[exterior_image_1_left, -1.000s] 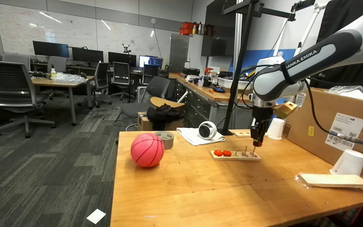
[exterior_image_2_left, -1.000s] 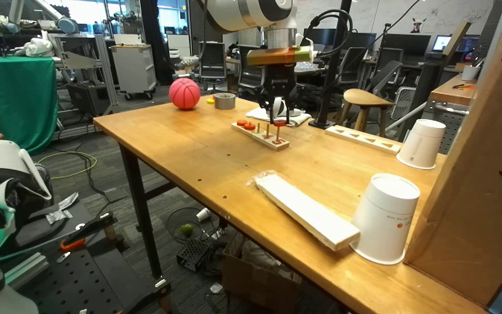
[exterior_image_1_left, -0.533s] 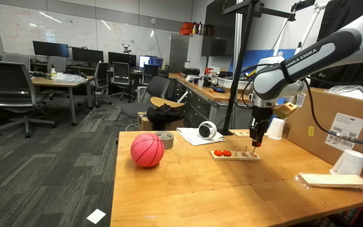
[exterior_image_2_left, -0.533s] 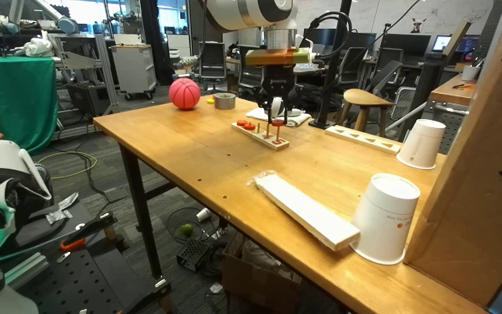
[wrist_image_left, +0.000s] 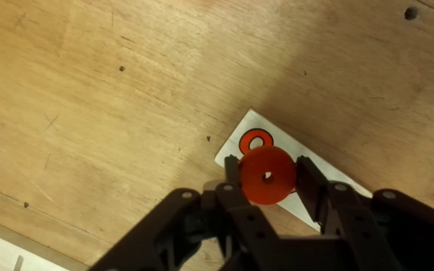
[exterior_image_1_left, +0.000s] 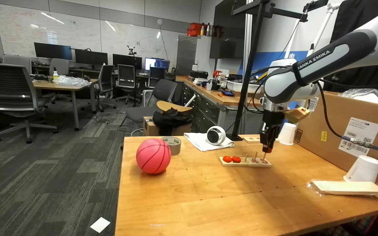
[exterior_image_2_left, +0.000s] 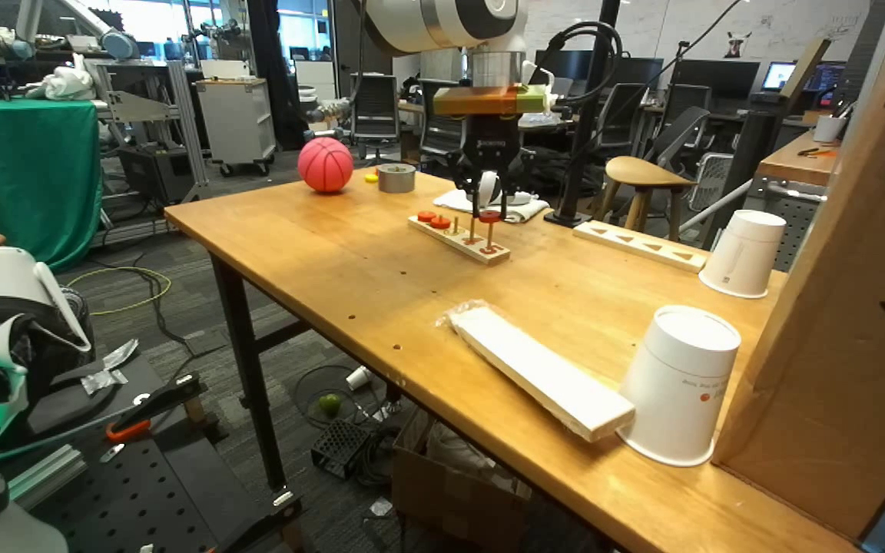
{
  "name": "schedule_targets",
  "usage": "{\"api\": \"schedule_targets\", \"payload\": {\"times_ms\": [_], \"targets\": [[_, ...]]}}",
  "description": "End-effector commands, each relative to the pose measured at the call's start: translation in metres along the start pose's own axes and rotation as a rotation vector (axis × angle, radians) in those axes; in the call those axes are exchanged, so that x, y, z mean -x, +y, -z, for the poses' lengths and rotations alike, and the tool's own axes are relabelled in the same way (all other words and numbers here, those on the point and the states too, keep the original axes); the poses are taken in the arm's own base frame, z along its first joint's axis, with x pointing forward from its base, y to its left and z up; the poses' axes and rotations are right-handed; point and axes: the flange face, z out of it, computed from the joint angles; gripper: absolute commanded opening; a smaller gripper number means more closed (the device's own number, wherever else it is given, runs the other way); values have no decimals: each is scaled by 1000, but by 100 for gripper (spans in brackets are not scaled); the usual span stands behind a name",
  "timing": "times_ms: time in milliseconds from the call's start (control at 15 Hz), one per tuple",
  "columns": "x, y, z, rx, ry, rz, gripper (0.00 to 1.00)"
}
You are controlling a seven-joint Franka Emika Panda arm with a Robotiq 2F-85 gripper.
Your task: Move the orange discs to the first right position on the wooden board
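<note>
Note, against one second ago, hardly any shift of the end effector (exterior_image_2_left: pixel 489 213) and its orange disc (wrist_image_left: pixel 258 162) over the end peg (exterior_image_2_left: pixel 491 236) of the wooden board (exterior_image_1_left: pixel 245 165), beside the red numeral 5 (exterior_image_2_left: pixel 495 250). Treat this peg as the probable first right position. Find the disc pinched at opposite sides of its rim between the fingertips (wrist_image_left: pixel 231 167), close over the peg. Cannot tell whether threaded yet. Presumably held by the rim to leave the centre hole free, and pointed straight down for a descent along the peg.

Locate two more orange discs (exterior_image_1_left: pixel 236 159) at the board's opposite end, apparently seated. Watch the neighbouring peg (exterior_image_2_left: pixel 472 232), beneath one fingertip in an exterior view: likely to foul the lowering. Allow for the white cloth (exterior_image_1_left: pixel 199 143) and round black-and-white device (exterior_image_1_left: pixel 216 135) near the board. Disregard, as well apart, the pink basketball (exterior_image_1_left: pixel 153 156), tape roll (exterior_image_1_left: pixel 176 148) and paper cups (exterior_image_2_left: pixel 681 384) elsewhere on the table (exterior_image_1_left: pixel 208 196).
</note>
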Motion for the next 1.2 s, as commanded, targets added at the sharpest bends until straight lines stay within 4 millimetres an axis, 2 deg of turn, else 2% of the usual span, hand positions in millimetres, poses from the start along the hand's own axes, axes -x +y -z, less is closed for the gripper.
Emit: {"api": "schedule_targets", "payload": {"times_ms": [0,1133], "targets": [[0,-2,-11,-26,-1,14,16],[-8,4,-4,20,4,73,16]]}}
